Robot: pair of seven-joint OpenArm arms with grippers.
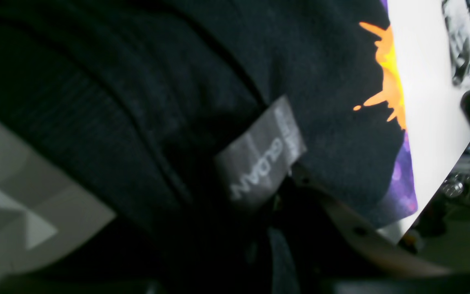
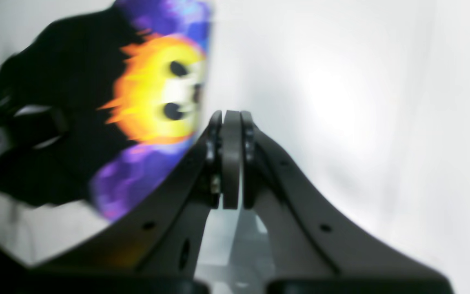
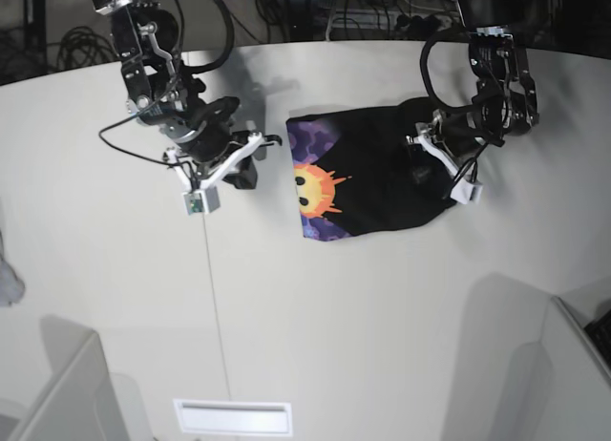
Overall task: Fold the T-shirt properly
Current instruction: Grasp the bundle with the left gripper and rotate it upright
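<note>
The black T-shirt (image 3: 382, 164) lies folded on the white table, its orange-yellow sun face on purple (image 3: 313, 186) turned up at its left end. My left gripper (image 3: 427, 153) is at the shirt's right edge, raised above the table. In the left wrist view black cloth (image 1: 178, 81) with a grey neck label (image 1: 259, 151) fills the frame and bunches over one brown finger (image 1: 357, 228), so the jaws look shut on it. My right gripper (image 3: 256, 147) hovers just left of the shirt, apart from it. Its fingertips (image 2: 231, 118) are pressed together and hold nothing, with the sun print (image 2: 161, 90) beyond.
The white table (image 3: 382, 298) has a thin seam running toward a rectangular slot (image 3: 232, 417) near its front edge. A small grey cloth (image 3: 8, 283) lies at the far left edge. Cables hang behind the table, and partition panels stand at both lower corners.
</note>
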